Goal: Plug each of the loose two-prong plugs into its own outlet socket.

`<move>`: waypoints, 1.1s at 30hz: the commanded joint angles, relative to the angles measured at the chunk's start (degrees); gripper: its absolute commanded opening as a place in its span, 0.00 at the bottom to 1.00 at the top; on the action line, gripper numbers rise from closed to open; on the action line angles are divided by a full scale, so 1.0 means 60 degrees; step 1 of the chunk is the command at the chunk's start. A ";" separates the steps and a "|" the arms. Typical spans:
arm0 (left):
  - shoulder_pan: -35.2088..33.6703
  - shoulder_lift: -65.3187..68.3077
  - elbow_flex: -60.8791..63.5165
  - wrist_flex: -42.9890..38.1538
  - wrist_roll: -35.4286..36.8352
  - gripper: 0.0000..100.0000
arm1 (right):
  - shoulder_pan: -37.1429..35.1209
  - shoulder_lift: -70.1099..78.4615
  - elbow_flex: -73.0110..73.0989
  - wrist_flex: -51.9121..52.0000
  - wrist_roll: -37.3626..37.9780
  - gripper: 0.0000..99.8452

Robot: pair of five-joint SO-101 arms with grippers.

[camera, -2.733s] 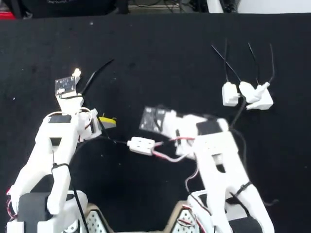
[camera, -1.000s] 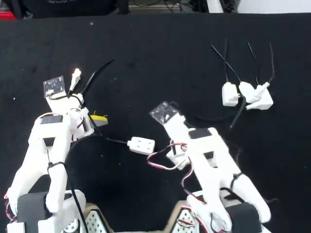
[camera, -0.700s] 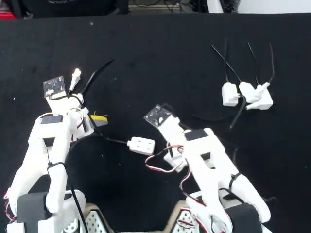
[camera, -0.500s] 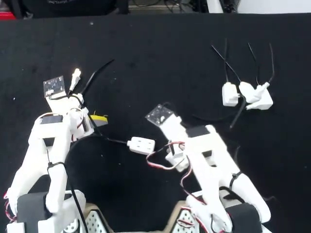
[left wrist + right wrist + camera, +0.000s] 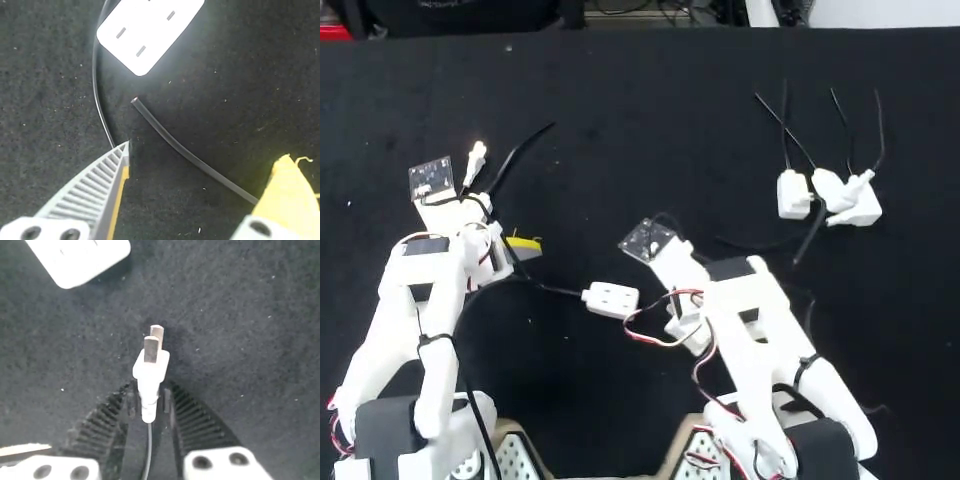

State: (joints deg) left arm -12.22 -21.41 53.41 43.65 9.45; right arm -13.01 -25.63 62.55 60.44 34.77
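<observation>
Plug held short of its socket

Fingers (image 5: 195, 412) of the right gripper (image 5: 149, 390) are clamped on a two-prong plug (image 5: 150, 365), its prongs aimed toward the outlet block (image 5: 611, 299) near the middle of the counter's (image 5: 650, 100) front edge. Since 2.7 s ago this arm has been drawn back from the block, so insertion is judged still pending. The left gripper (image 5: 205, 155) is spread apart over a black cable (image 5: 165, 137). No writing can be read.

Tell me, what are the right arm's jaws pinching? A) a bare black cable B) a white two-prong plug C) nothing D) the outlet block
B: the right wrist view shows the jaws shut on the white two-prong plug, its prongs free, apart from the outlet block.
</observation>
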 commanded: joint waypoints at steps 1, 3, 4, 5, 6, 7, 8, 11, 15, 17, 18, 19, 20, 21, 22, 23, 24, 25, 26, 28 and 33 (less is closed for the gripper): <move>-0.0081 -0.0322 -0.0168 -0.0044 0.0044 0.42 | 0.0220 -0.0344 -0.0022 0.0029 0.0103 0.03; -0.0081 -0.0322 -0.0168 -0.0044 0.0044 0.42 | 0.0220 -0.0344 -0.0022 0.0015 0.0103 0.01; -0.0081 -0.0322 -0.0168 -0.0044 0.0044 0.42 | 0.0220 -0.0344 -0.0022 0.0015 0.0103 0.01; -0.0081 -0.0322 -0.0168 -0.0044 0.0044 0.42 | 0.0220 -0.0344 -0.0037 0.0015 0.0103 0.01; -0.0081 -0.0322 -0.0168 -0.0044 0.0044 0.42 | 0.0220 -0.0359 -0.0081 0.0073 0.0103 0.01; -0.0081 -0.0322 -0.0154 -0.0044 0.0044 0.42 | 0.0220 -0.0432 -0.0095 0.0073 0.0073 0.01; -0.0081 -0.0322 -0.0154 -0.0044 0.0044 0.42 | 0.0220 -0.0608 -0.0095 0.0073 0.0044 0.01; -0.0081 -0.0322 -0.0154 -0.0044 0.0044 0.42 | 0.0161 -0.1297 0.0125 0.0073 -0.0059 0.01; -0.0066 -0.0322 -0.0139 -0.0044 0.0044 0.42 | 0.0161 -0.1619 0.0872 -0.0513 -0.0249 0.07; -0.0066 -0.0322 -0.0125 -0.0044 0.0059 0.42 | 0.0161 -0.1546 0.1282 -0.1055 -0.0249 0.11; -0.0066 -0.0322 -0.0125 -0.0044 0.0059 0.42 | 0.0161 -0.1516 0.1429 -0.1231 -0.0249 0.12; -0.0081 -0.0322 -0.0110 -0.0044 0.0059 0.42 | 0.0176 -0.1516 0.1502 -0.1333 -0.0249 0.11; -0.0081 -0.0322 -0.0095 -0.0044 0.0059 0.42 | 0.0190 -0.1546 0.1516 -0.1348 -0.0249 0.10; -0.0081 -0.0322 -0.0095 -0.0044 0.0059 0.42 | 0.0205 -0.1560 0.1502 -0.1348 -0.0249 0.09; -0.0081 -0.0322 -0.0095 -0.0044 0.0059 0.42 | 0.0205 -0.1575 0.1487 -0.1348 -0.0249 0.06; -0.0081 -0.0322 -0.0095 -0.0044 0.0059 0.42 | 0.0205 -0.1575 0.1487 -0.1348 -0.0249 0.03; -0.0066 -0.0322 -0.0095 -0.0044 0.0059 0.42 | 0.0205 -0.1575 0.1487 -0.1333 -0.0249 0.01; -0.0051 -0.0322 -0.0095 -0.0044 0.0059 0.42 | 0.0205 -0.1590 0.1414 -0.1275 -0.0249 0.01; -0.0022 -0.0322 -0.0095 -0.0029 0.0044 0.42 | 0.0220 -0.1648 0.1267 -0.1040 -0.0249 0.01; 0.0022 -0.0322 -0.0081 -0.0015 0.0044 0.42 | 0.0205 -0.2044 0.0711 -0.0176 -0.0249 0.01; 0.0212 -0.0996 -0.0242 0.0923 0.0044 0.42 | -0.0161 -0.4212 -0.0637 0.1538 -0.0689 0.01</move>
State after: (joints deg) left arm -12.22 -21.93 53.41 45.85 9.45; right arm -12.57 -40.66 65.71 63.52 33.63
